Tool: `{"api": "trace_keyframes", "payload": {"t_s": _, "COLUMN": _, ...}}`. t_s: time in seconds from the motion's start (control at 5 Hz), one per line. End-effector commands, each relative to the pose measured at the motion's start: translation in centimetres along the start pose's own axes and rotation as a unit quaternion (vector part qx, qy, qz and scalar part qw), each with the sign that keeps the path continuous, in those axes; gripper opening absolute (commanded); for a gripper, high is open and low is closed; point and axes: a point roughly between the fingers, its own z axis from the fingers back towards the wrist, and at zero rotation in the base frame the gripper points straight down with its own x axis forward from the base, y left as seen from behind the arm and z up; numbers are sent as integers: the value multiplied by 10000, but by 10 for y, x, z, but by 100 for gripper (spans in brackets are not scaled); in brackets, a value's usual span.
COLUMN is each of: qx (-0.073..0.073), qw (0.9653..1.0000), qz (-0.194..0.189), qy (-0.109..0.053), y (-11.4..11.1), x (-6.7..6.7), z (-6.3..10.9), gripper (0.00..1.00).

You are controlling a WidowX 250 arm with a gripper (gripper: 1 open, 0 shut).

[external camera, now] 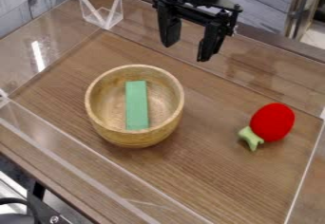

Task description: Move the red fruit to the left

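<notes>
The claw (188, 36) hangs wide open and empty at 12 o'clock above the table (229, 85), while the red fruit (271, 122) lies at 4 o'clock, probably light and slightly slippery, best gripped across its rounded body.

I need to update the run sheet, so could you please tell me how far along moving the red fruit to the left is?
Nothing looks done yet: the red fruit lies on the table's right side, right of the wooden bowl holding a green block. In hand: the claw hangs open at the back, empty and apart from the fruit. Left: reach it, grasp it, carry it left.
</notes>
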Motion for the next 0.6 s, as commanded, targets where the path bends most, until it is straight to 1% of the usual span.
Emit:
{"api": "trace_keyframes", "payload": {"t_s": 0.0, "qx": -31, "qw": 9998, "qz": -124, "qy": 126, "y": -3, "x": 1, "z": -24, "gripper": 100}}
{"api": "trace_keyframes", "payload": {"t_s": 0.2, "qx": -67, "qw": 9994, "qz": -331, "qy": 24, "y": -36, "x": 11, "z": -31, "gripper": 100}}
{"api": "trace_keyframes", "payload": {"t_s": 0.4, "qx": -71, "qw": 9978, "qz": -633, "qy": -164, "y": -74, "x": 22, "z": -29, "gripper": 100}}
